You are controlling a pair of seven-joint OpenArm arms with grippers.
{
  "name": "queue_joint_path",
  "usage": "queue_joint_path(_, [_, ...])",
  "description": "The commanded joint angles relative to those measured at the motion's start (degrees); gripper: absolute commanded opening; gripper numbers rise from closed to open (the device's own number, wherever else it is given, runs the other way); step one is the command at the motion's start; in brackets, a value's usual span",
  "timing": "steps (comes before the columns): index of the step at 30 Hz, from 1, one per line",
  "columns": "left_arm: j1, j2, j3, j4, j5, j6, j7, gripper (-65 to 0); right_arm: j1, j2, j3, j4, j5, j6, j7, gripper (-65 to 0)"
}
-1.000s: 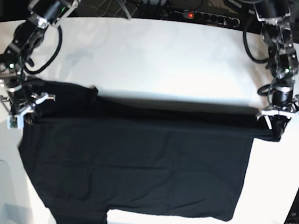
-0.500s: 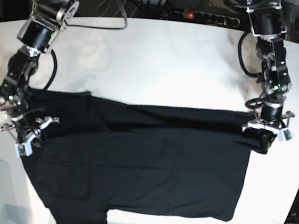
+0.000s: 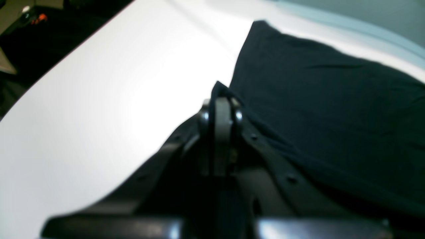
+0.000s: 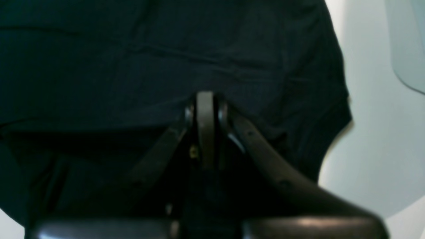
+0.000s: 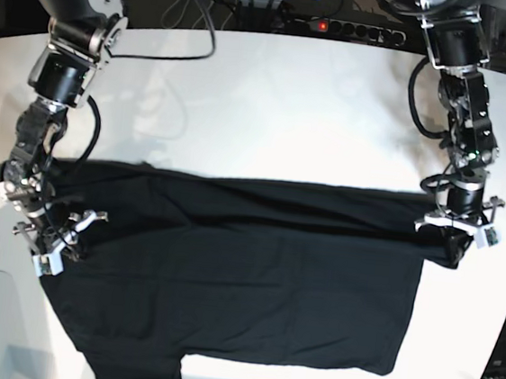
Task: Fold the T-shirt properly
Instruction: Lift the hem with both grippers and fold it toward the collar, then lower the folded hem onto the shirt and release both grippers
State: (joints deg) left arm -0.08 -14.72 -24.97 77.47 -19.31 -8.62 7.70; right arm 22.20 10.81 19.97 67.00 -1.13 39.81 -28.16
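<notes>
A black T-shirt (image 5: 243, 279) is laid across the near half of the white bench (image 5: 270, 110), spread wide from one side to the other in the base view. A fold line is seen along its far edge, where a band of cloth is doubled over the layer beneath. One sleeve is seen projecting at the near corner, on that view's left. The left end effector (image 5: 457, 231) is positioned at the far corner of the shirt on the base view's right, at the end of the folded band. In the left wrist view the left end effector (image 3: 221, 99) is seen with its jaws pressed together, and a small peak of black cloth is pinched at their tips, with the cloth raised there above the bench. The right end effector (image 5: 57, 243) is positioned over the shirt on the base view's left, near the sleeve on that side. In the right wrist view the right end effector (image 4: 206, 99) is likewise seen closed, with dark cloth gathered at its tips and creases radiating from that place; a grip on the shirt is indicated. The rounded edge of a sleeve is seen at that view's right, against the pale bench. Both wrist views are blurred, so finer detail of the cloth cannot be told. A power strip (image 5: 351, 28) with a lit red switch is noted beyond the far edge of the bench.
</notes>
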Motion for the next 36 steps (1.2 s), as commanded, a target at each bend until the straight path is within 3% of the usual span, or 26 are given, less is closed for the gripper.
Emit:
queue_joint_path(1, [-0.85, -0.88, -0.22, 0.2, -0.07, -0.04, -1.51, -64.8, 1.85, 0.66, -1.2, 1.0, 1.08, 0.19, 1.75, -65.0])
queue_joint_path(36, [-7.7, -1.76, 1.98, -2.88, -0.16, -0.12, -1.59, -64.7, 4.49, 0.66, -2.25, 0.91, 1.08, 0.19, 2.45, -65.0])
